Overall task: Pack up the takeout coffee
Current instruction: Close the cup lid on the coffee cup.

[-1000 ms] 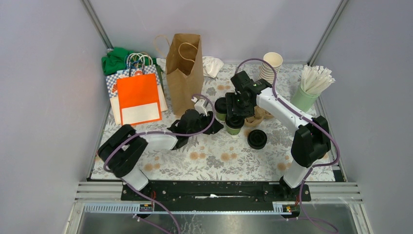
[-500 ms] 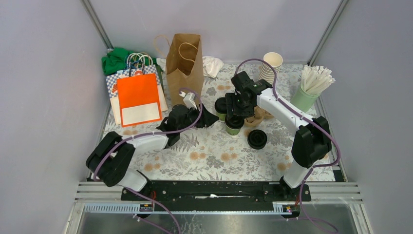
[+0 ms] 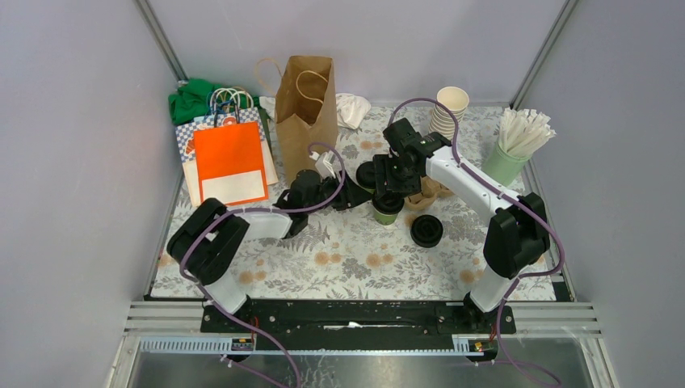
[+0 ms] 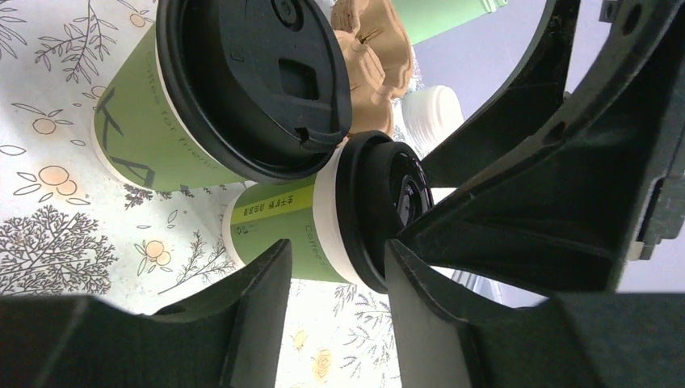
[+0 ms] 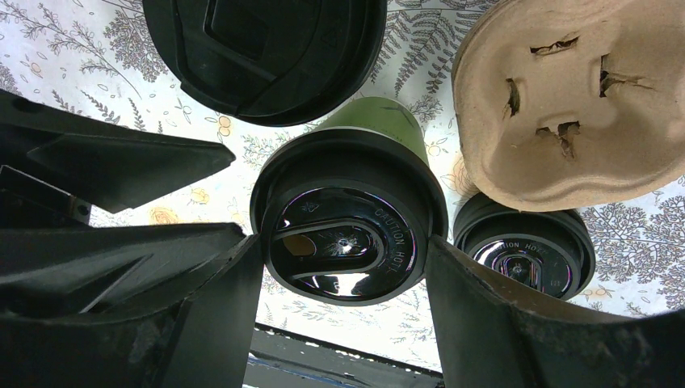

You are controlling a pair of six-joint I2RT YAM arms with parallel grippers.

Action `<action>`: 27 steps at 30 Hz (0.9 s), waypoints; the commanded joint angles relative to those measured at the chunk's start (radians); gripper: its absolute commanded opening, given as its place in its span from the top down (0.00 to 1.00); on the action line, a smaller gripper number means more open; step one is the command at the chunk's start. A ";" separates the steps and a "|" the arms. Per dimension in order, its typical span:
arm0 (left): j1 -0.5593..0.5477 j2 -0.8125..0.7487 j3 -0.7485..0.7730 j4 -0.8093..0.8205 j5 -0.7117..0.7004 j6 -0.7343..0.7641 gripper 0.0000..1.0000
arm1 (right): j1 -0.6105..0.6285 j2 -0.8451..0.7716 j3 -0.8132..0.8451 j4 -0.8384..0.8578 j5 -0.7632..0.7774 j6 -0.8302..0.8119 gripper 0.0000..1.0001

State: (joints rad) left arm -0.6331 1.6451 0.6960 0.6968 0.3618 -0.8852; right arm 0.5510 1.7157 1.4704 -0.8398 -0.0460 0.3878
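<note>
R gripper came at the front coffee cup from above, fingers either side of its black lid and pressed to the rim, so it gripped the cup by the lid. That top-down grip prob. suited a straight lift w/o tipping. The cup stood on the floral table, just left of the pulp carrier. L gripper lay sideways at the same cup, jaws about half spread w/ table showing btwn them, holding nothing. Its fingers pointed at the cup at lid level, prob. to steady the body or guard against a slide while R held the top. The rear coffee cup, lidded, stood just behind and nearly touching, which left L little room. A loose black lid sat apart on the near side of the carrier. No cup showed in the carrier, and the brown paper bag stood upright, mouth open, well behind L, so packing looked barely begun. Next move prob. needed a clean vertical lift clear of the rear cup's lid. Risk: the lid could pop off under a rim-only grip.
</note>
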 commanded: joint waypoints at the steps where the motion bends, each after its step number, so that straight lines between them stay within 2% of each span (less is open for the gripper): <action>1: 0.004 0.033 0.042 0.084 0.037 -0.038 0.53 | 0.015 -0.002 -0.027 -0.038 -0.023 -0.015 0.38; 12: 0.003 0.090 0.082 0.072 0.046 -0.042 0.54 | 0.016 -0.010 -0.036 -0.033 -0.039 -0.015 0.38; 19: 0.003 0.107 0.105 -0.008 0.039 -0.022 0.69 | 0.015 -0.007 -0.038 -0.027 -0.049 -0.012 0.38; 27: -0.002 0.118 0.102 -0.044 0.034 -0.012 0.77 | 0.016 0.003 -0.048 -0.012 -0.050 -0.010 0.38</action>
State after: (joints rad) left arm -0.6285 1.7329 0.7849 0.6872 0.4049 -0.9211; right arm 0.5510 1.7088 1.4590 -0.8268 -0.0483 0.3882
